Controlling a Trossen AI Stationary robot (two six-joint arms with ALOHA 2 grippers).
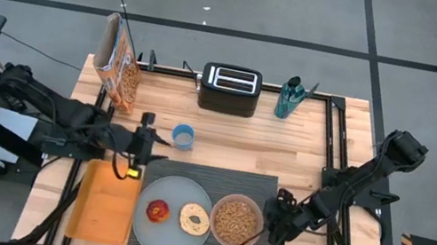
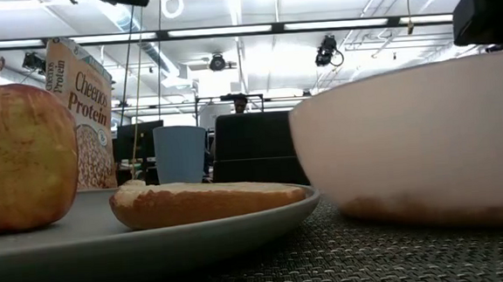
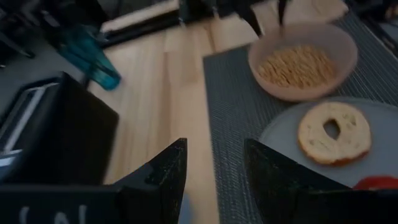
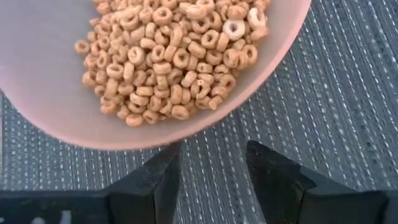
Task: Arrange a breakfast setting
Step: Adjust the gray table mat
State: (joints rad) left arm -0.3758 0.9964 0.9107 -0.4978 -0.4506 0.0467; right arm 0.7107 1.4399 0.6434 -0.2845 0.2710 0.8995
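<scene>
A dark grey placemat point(image 1: 226, 181) lies at the table's near middle. On it rests a pale grey plate point(image 1: 170, 236) with a red apple point(image 1: 158, 211) and a bagel half point(image 1: 194, 218). To its right stands a pink bowl point(image 1: 236, 220) filled with cereal rings point(image 4: 174, 56). The orange cereal box point(image 1: 119, 60) stands upright at the far left. My left gripper point(image 1: 158, 148) is open and empty, high over the placemat's far left corner, near the blue cup point(image 1: 183, 137). My right gripper point(image 4: 208, 180) is open, just right of the bowl's rim point(image 4: 205, 127). No spoon shows.
A black toaster point(image 1: 230, 88) and a teal bottle point(image 1: 289, 97) stand along the far edge. An orange board point(image 1: 105, 202) lies left of the plate. Bare wood shows between the toaster and the placemat point(image 3: 180, 93).
</scene>
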